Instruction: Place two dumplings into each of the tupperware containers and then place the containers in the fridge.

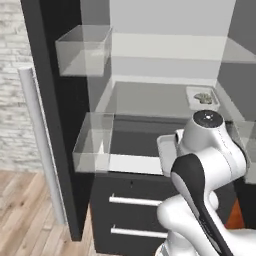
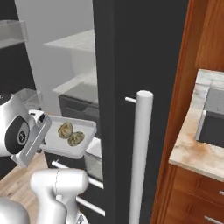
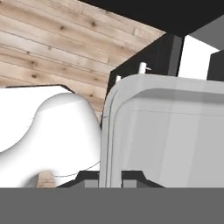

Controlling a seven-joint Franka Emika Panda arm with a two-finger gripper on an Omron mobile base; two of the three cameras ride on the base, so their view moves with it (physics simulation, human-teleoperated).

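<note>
Tray [image 2: 72, 138] with two dumplings [image 2: 71, 134] held out in front of the open fridge [image 1: 150, 97]

Claw [image 3: 110, 177] grips the near rim of this tray, one finger either side of the edge, seen in the hand view. Tray rides level, near the fridge's lower front, above the drawers, not yet inside. It is pale grey, shallow, with rounded corners; both dumplings sit side by side, touching, toward its middle, lumpy and tan-green. A second tray [image 1: 202, 98] with dumplings rests on the fridge shelf, far right corner. Judged step: stowing the last container. Next move calls for carrying it forward and up over the shelf lip, keeping it flat so the dumplings do not slide, then setting down on bare shelf left of the other tray and releasing
</note>
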